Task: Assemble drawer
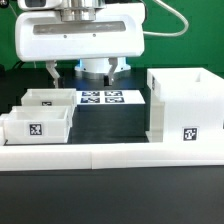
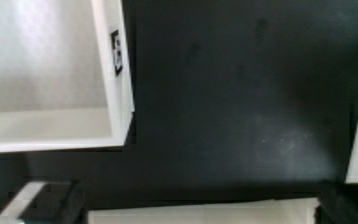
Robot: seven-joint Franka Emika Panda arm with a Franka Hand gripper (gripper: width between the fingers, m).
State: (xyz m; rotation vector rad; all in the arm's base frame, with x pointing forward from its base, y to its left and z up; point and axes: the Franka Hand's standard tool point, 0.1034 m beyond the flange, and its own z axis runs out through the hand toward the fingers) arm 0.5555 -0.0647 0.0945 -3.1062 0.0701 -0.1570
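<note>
In the exterior view the tall open-fronted box casing (image 1: 186, 103) stands on the right. Two shallow white trays sit on the left, one farther back (image 1: 50, 98) and one nearer (image 1: 38, 123), each with a square tag. My gripper (image 1: 87, 72) hangs above the back of the table, between the trays and the casing. Its jaws are wide apart with nothing between them. In the wrist view one tray (image 2: 43, 75) with its tag (image 2: 115, 50) lies off to the side of the gripper (image 2: 202, 205), apart from it. Two dark fingers show at the frame edge.
The marker board (image 1: 100, 97) lies flat under the gripper, and a white strip of it shows in the wrist view (image 2: 211, 215). A long low white rail (image 1: 110, 152) runs along the front. The table surface (image 2: 247, 110) is black.
</note>
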